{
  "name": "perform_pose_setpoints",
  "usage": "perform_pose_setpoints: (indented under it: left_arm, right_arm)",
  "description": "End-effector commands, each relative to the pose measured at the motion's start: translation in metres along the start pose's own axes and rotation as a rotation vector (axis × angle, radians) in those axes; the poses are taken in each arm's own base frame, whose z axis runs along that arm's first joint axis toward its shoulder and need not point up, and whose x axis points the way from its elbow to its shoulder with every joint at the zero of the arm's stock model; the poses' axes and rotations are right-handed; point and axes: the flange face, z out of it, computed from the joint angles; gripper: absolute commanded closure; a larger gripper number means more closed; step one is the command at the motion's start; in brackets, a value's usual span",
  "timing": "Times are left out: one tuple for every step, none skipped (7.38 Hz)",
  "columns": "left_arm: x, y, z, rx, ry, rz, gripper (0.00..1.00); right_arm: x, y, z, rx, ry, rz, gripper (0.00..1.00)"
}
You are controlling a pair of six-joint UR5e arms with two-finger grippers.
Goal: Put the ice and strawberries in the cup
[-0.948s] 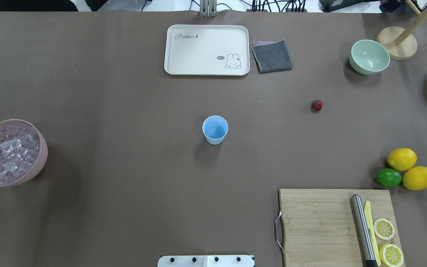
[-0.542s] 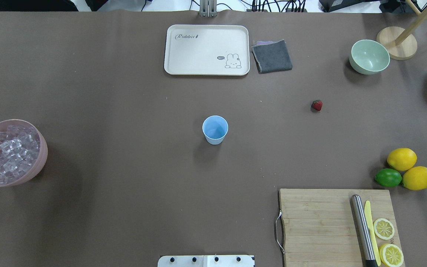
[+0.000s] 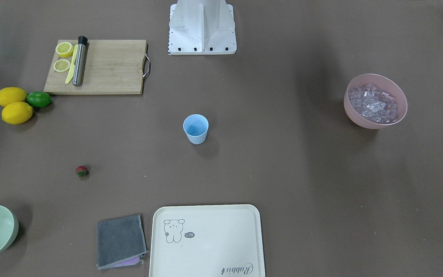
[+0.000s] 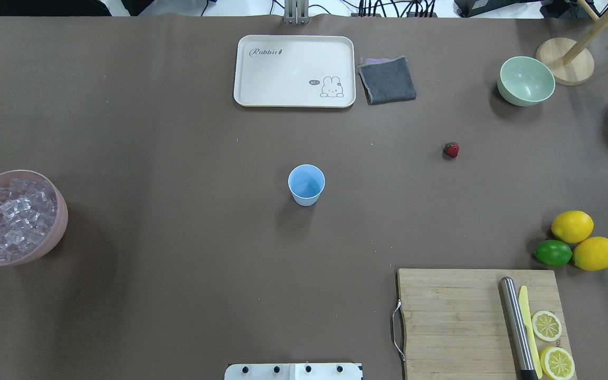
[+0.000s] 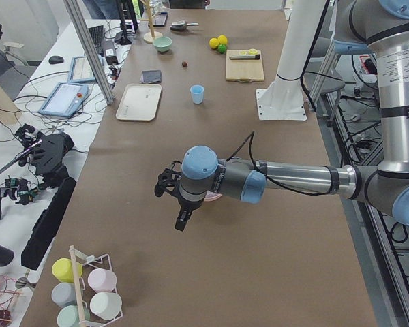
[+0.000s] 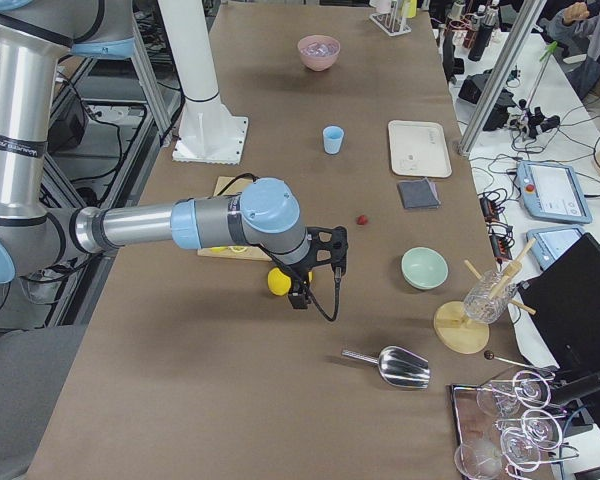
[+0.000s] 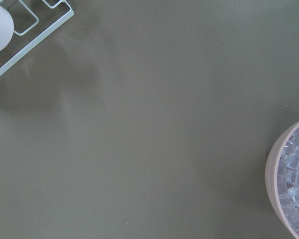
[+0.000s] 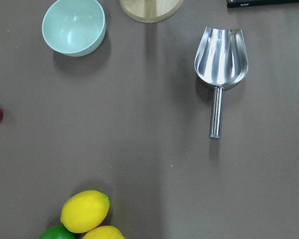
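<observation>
One strawberry apart from cup

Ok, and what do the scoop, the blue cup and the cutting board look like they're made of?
The scoop: polished metal, probably steel, going by its mirror-like streaked reflections.
The cup: seemingly plastic, matte light blue, even in colour with a thin plain rim.
The cutting board: wood or bamboo, unvarnished-looking, with pale parallel strips and visible grain.

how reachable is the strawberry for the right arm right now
Probably yes: the strawberry lies alone on bare table, nothing touching or covering it, and the right gripper hangs close by, near the lemons.
</observation>
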Motion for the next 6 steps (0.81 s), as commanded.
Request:
perform_pose_setpoints:
  left_arm:
    - [-0.003,-0.008,0.001,0.068,-0.004,0.071,0.01]
    - [-0.002,-0.008,0.001,0.069,-0.005,0.075,0.01]
    - [0.001,-0.015,-0.003,0.080,-0.006,0.084,0.01]
    - [0.009,-0.020,-0.009,0.094,0.004,0.096,0.01]
    - [0.018,-0.021,-0.010,0.115,0.067,0.123,0.01]
    - [0.038,-0.028,-0.001,0.126,0.111,0.186,0.01]
  right_arm:
    - [0.002,0.002,0.001,0.008,-0.001,-0.022,0.00]
    - [0.013,0.014,0.009,0.035,-0.004,-0.061,0.00]
    - [0.032,0.025,0.024,0.081,-0.009,-0.125,0.00]
    - [0.042,0.031,0.033,0.115,-0.020,-0.152,0.00]
    - [0.042,0.029,0.033,0.109,-0.023,-0.100,0.00]
    - [0.036,0.027,0.031,0.113,-0.031,-0.042,0.00]
